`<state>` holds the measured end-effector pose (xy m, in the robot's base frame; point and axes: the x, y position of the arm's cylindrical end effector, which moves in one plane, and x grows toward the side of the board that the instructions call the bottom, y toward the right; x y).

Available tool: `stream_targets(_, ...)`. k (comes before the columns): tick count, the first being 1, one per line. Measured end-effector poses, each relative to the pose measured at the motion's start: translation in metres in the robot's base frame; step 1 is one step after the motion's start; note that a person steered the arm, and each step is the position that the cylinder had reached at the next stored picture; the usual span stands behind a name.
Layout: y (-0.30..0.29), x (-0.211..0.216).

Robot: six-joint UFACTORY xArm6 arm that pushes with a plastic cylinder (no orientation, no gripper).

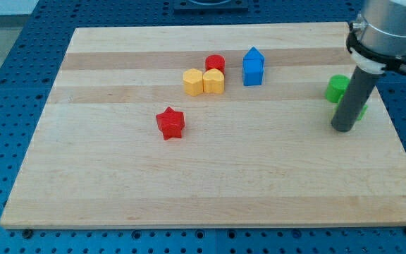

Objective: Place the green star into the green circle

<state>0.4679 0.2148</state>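
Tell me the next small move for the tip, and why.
Probably a short move toward the view's right, around the star. My tip sits right against a green block mostly hidden behind the rod, likely the star, and the green circle lies just above it, so a small nudge up-left from the star's right side should bring them together.

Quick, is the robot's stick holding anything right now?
No hand here, so nothing held: my tip rests on the board, right beside the green blocks, partly hiding one. Touching cannot be told.
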Motion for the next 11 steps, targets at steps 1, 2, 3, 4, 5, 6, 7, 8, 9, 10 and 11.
stream_targets(1,0.012,0.009)
stream_targets(2,0.021,0.012)
stream_targets(3,0.022,0.012)
stream_targets(4,0.022,0.012)
stream_targets(5,0.026,0.012)
stream_targets(6,0.032,0.010)
stream_targets(7,0.033,0.003)
stream_targets(8,0.033,-0.005)
stream_targets(9,0.033,-0.007)
stream_targets(10,0.033,-0.008)
stream_targets(11,0.033,-0.009)
